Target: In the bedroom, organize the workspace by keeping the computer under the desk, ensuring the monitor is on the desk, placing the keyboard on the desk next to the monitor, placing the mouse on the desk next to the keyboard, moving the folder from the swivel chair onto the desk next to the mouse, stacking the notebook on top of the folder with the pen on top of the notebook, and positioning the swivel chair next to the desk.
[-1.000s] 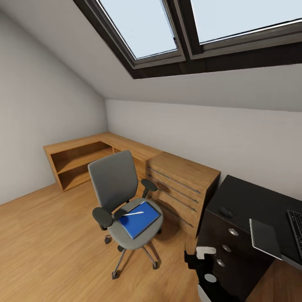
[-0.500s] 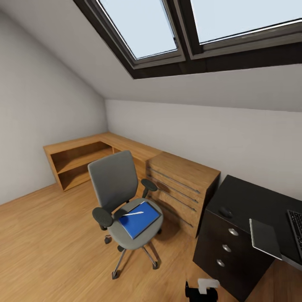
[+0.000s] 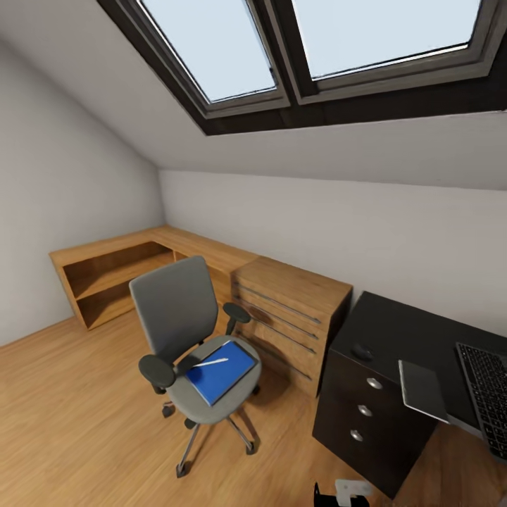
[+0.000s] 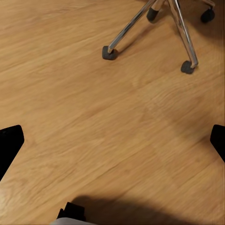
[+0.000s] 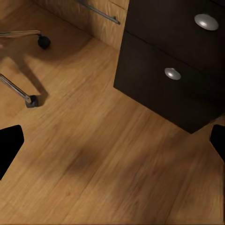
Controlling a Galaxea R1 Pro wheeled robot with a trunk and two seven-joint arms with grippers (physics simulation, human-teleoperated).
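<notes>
The grey swivel chair (image 3: 176,310) stands on the wooden floor, left of the black desk (image 3: 405,327). On its seat lies the blue folder (image 3: 224,372) with the whitish pen (image 3: 210,362) on top of it. On the desk are the mouse (image 3: 362,351), the dark grey notebook (image 3: 421,389) overhanging the front edge, and the keyboard (image 3: 487,394) at the right border. My left gripper (image 4: 112,143) hangs open over bare floor near the chair's chrome base (image 4: 152,26). My right gripper (image 5: 112,140) is open above the floor before the desk's drawers (image 5: 176,58).
Low wooden shelving (image 3: 105,271) runs along the far wall into a wooden drawer chest (image 3: 289,317) that stands against the desk. A sloped ceiling with skylights hangs overhead. Open floor lies left of the chair. A black and white part of my arm (image 3: 345,491) shows at the bottom edge.
The arm part that stood in front of the desk drawers has dropped to the bottom edge. The camera has then shifted, so more of the keyboard shows; the chair and desk things stayed put.
</notes>
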